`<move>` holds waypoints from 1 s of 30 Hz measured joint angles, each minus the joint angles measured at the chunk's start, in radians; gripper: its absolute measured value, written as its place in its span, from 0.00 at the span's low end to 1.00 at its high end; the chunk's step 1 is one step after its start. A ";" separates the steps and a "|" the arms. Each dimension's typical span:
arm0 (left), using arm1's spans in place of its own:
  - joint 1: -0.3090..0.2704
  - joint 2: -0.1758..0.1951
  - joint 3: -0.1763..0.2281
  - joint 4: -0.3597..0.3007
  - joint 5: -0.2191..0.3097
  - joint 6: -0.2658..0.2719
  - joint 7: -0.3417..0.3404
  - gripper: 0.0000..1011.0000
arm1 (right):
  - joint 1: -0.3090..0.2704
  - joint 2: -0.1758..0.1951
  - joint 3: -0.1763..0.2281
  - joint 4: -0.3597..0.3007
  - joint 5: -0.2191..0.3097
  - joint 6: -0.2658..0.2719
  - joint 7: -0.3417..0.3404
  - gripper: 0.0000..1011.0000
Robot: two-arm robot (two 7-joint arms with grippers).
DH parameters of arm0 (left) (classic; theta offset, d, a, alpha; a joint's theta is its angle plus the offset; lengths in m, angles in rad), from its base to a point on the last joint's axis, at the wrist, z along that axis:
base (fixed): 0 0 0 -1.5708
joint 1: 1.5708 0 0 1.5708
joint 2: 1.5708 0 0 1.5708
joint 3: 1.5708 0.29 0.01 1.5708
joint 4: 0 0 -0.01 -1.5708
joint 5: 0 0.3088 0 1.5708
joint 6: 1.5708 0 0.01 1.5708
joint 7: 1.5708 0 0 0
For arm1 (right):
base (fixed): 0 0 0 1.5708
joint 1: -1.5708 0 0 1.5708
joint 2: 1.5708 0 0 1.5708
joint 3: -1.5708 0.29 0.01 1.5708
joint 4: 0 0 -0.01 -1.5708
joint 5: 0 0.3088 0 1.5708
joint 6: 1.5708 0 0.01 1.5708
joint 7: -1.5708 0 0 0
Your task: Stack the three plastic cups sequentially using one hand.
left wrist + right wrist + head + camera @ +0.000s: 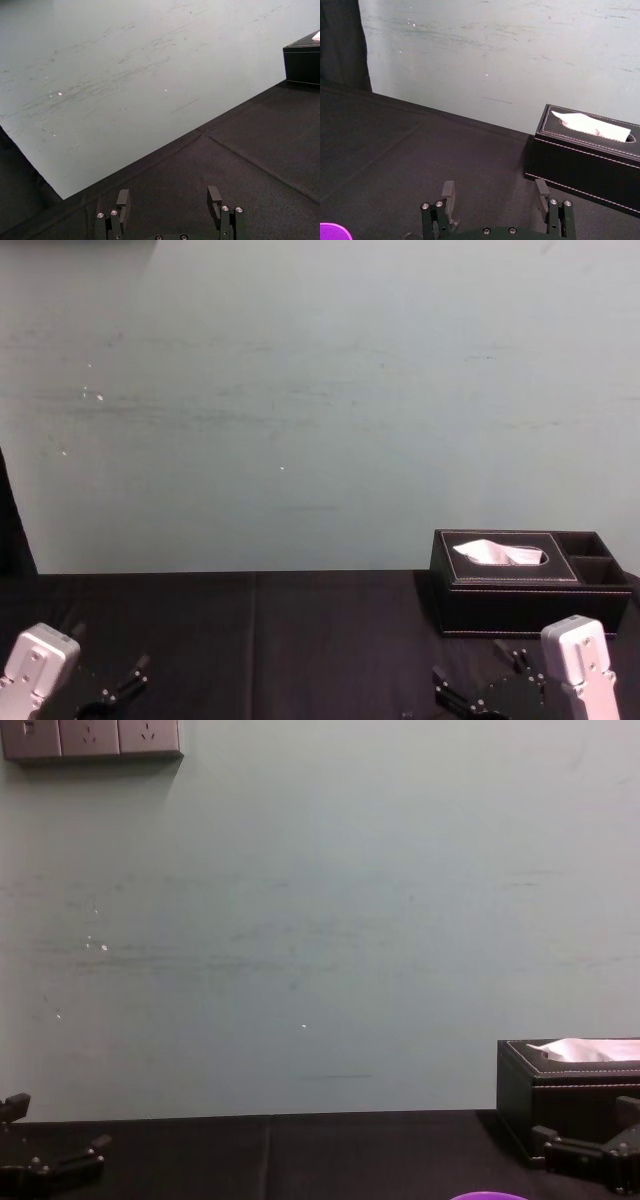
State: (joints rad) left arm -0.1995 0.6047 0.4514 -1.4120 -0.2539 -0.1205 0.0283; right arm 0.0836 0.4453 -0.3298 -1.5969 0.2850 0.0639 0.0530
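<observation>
You are at the very start: nothing is stacked and nothing is held. Your right tool hangs low over the near right part of the black table, its two fingers spread wide with bare cloth between them. Your left tool sits just as low at the near left, also spread and empty. Since the task wants one hand, it can probably stay parked.

The purple cup shows as a sliver of rim at the table's near edge, close to the right tool on its inner side, toward the middle. The tissue box stands farther back on the right, apart from the cup.

The step in hand looks like the first reach. The next move calls for turning the right tool toward the purple cup, fingers wide enough to straddle its wall. Close gently, because a light plastic cup will likely tip or skid if nudged. Locate the other two cups before you lift.
</observation>
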 joint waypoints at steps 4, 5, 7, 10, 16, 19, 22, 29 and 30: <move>0.000 0.000 0.000 0.000 0.000 0.000 0.000 1.00 | 0.000 0.000 0.000 0.000 0.000 0.000 0.000 0.99; 0.000 0.000 0.000 0.000 0.000 0.000 0.000 1.00 | 0.000 0.000 0.000 0.000 0.000 0.000 0.000 0.99; 0.000 0.000 0.000 0.000 0.000 0.000 0.000 1.00 | 0.000 0.000 0.000 0.000 0.000 0.000 0.000 0.99; 0.000 0.000 0.000 0.000 0.000 0.000 0.000 1.00 | 0.000 0.000 0.000 0.000 0.000 0.000 0.000 0.99; 0.000 0.000 0.000 0.000 0.000 0.000 0.000 1.00 | 0.000 0.000 0.000 0.000 0.000 0.000 0.000 0.99; 0.000 0.000 0.000 0.000 0.000 0.000 0.000 1.00 | 0.000 0.000 0.000 0.000 0.000 0.000 0.000 0.99; 0.000 0.000 0.000 0.000 0.000 0.000 0.000 1.00 | 0.000 0.000 0.000 0.000 0.000 0.000 0.000 0.99; 0.000 0.000 0.000 0.000 0.000 0.000 0.000 1.00 | 0.000 0.000 0.000 0.000 0.000 0.000 0.000 0.99; 0.000 0.000 0.000 0.000 0.000 0.000 0.000 1.00 | 0.000 0.000 0.000 0.000 0.000 0.000 0.000 0.99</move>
State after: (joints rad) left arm -0.1995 0.6047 0.4514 -1.4120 -0.2539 -0.1205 0.0283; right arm 0.0836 0.4454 -0.3298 -1.5968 0.2850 0.0639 0.0529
